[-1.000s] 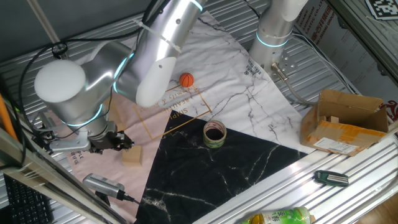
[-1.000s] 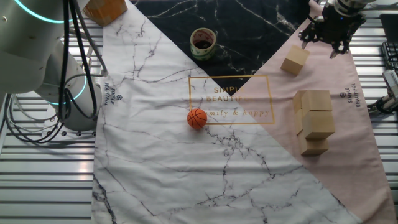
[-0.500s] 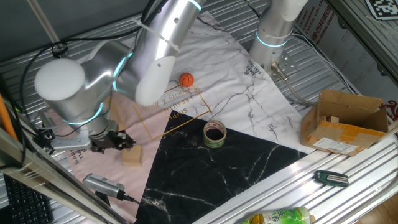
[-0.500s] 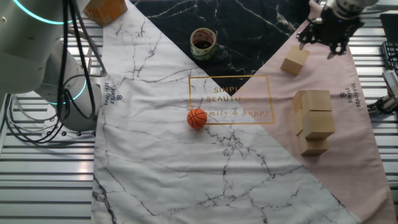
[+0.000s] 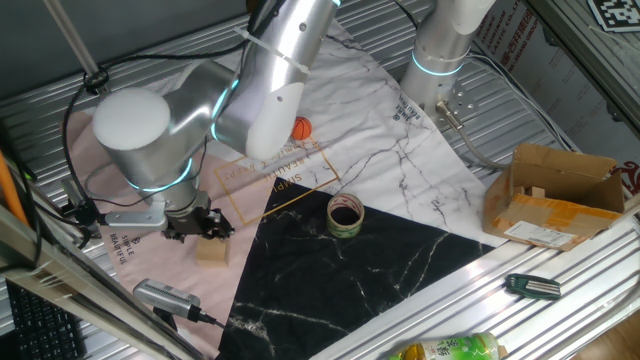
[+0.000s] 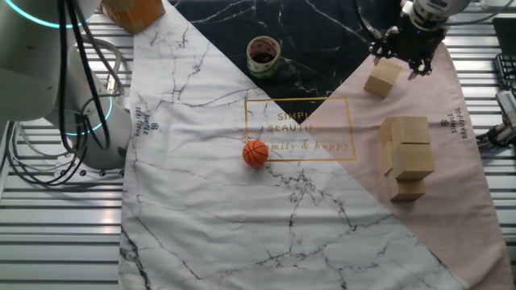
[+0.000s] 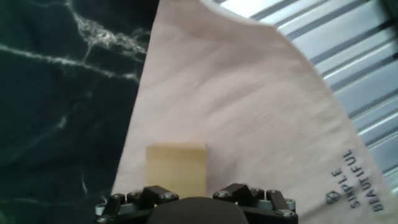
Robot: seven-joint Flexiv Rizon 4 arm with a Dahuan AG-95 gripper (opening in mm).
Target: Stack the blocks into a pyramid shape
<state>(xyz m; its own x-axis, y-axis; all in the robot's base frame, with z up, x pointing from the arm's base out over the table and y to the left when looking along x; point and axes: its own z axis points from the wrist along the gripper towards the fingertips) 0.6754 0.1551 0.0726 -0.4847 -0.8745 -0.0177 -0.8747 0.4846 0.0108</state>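
One loose block (image 5: 211,250) (image 6: 382,78) (image 7: 176,170) lies on the pink cloth near the black marble sheet. My gripper (image 5: 200,222) (image 6: 401,55) (image 7: 198,198) hovers just above and beside it, open and holding nothing. In the hand view the block sits straight ahead between the two finger bases. A stacked cluster of blocks (image 6: 407,157) stands further along the pink cloth, with at least three cubes showing. In the one fixed view my arm hides that cluster.
An orange ball (image 5: 300,128) (image 6: 255,153) rests near the gold lettering. A tape roll (image 5: 345,214) (image 6: 263,53) stands at the black sheet's edge. A cardboard box (image 5: 560,195), a green bottle (image 5: 440,350) and a second robot base (image 5: 445,50) lie around the table's border.
My arm has swung toward the loose block, so the gripper now stands nearly over it. The blocks, ball and tape roll have not moved.
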